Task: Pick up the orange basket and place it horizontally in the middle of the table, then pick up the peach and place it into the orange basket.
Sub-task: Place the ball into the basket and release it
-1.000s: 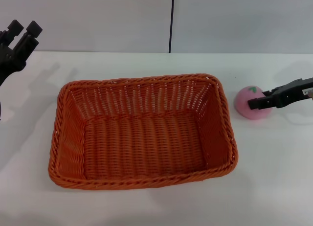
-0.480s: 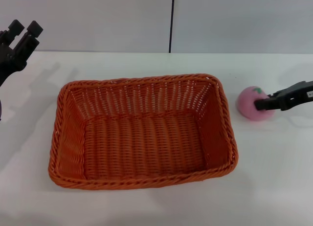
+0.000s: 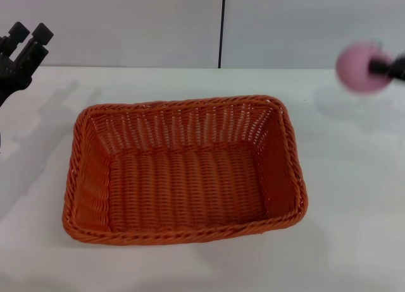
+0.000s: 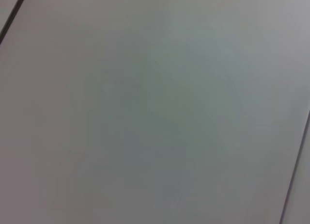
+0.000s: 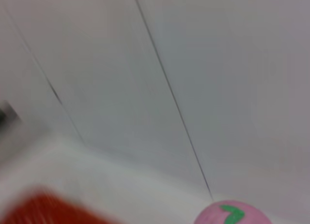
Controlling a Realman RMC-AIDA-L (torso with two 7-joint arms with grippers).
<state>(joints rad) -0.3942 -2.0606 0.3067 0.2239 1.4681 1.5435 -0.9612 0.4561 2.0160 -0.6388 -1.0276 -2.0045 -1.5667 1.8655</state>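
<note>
Right gripper sat at the upper right edge of the head frame, fingers clamped on the peach. Peach hung in the air above the table, clear of its surface, off to the right of the orange basket. Right wrist view showed the peach's pink top with green leaf at the bottom edge of that frame.

Basket lay lengthwise at frame centre, mouth up, nothing inside.

Step in hand, by my reading: carry and drop. Best done by bringing the peach over the basket's open middle, high enough to pass the braided rim, then lowering before release so it does not bounce out.

Left gripper was parked at upper left, fingers apart, holding nothing.
</note>
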